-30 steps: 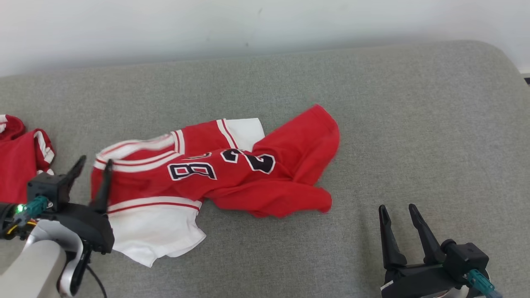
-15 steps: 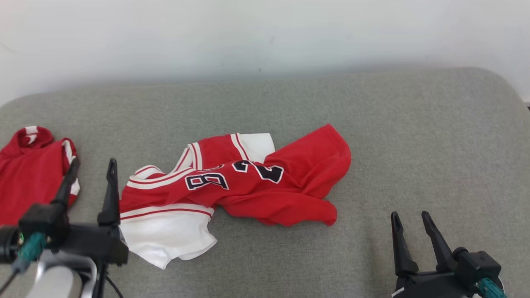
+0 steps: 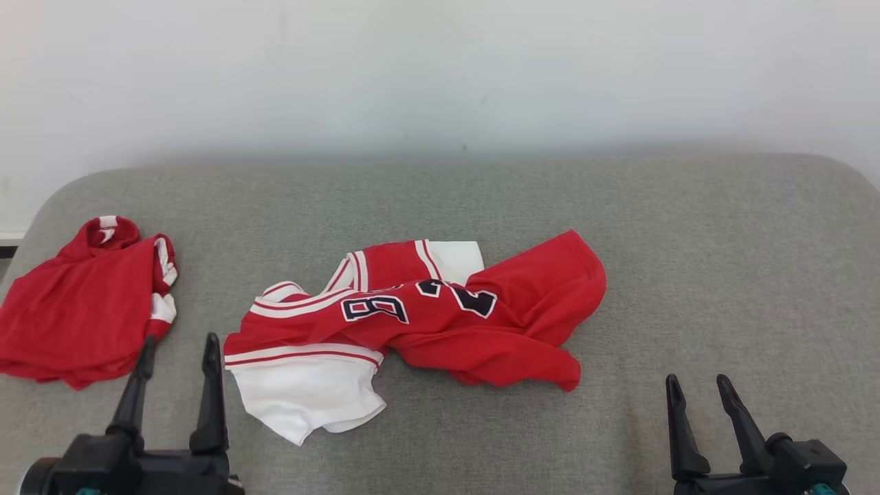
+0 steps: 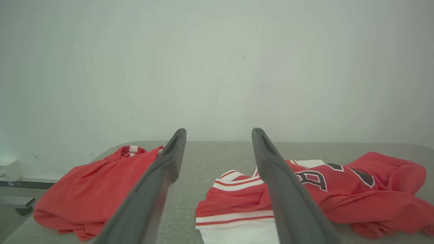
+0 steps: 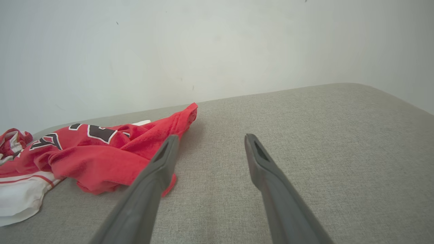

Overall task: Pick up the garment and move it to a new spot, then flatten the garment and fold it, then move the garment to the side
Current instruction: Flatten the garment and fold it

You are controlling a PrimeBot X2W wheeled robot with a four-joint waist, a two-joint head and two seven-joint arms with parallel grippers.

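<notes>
The garment [image 3: 426, 320] is a red and white jersey with dark numbers, lying crumpled in the middle of the grey cushioned surface [image 3: 722, 261]. It also lies to the right in the left wrist view [image 4: 339, 196] and to the left in the right wrist view [image 5: 91, 152]. My left gripper [image 3: 180, 344] stands open at the lower left, just left of the jersey's white sleeve and apart from it, fingers empty [image 4: 218, 134]. At the lower right my right gripper [image 3: 698, 383] is open and empty [image 5: 210, 139], well clear of the cloth's red hem.
A second red garment [image 3: 82, 306] lies bunched at the far left edge of the surface, also in the left wrist view [image 4: 98, 189]. A pale wall [image 3: 440, 69] rises behind. Bare grey fabric stretches to the right of the jersey.
My left gripper has let go of the jersey, opened wide and drawn back to the lower left. The jersey has settled on the surface. The head camera tilted up, shifting the whole picture down.
</notes>
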